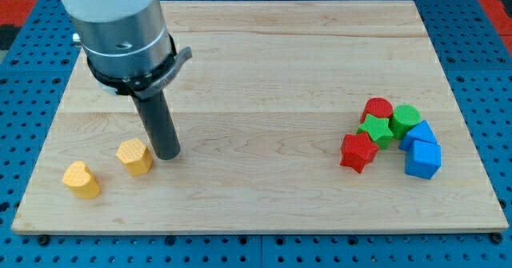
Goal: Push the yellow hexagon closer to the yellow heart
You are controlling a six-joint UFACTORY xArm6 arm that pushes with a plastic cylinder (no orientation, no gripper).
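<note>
The yellow hexagon (pixel 134 157) lies at the view's lower left on the wooden board (pixel 256 60). The yellow heart (pixel 82 179) lies a short gap to its lower left, not touching it. My tip (pixel 168 155) rests on the board just right of the yellow hexagon, right beside its right edge; I cannot tell whether they touch. The arm's grey body (pixel 120 28) rises above the rod at the view's top left.
A cluster of blocks sits at the view's right: a red cylinder (pixel 377 110), a green cylinder (pixel 405 117), a green star (pixel 376 130), a red star (pixel 358 152) and two blue blocks (pixel 422 158). A blue pegboard (pixel 480 44) surrounds the board.
</note>
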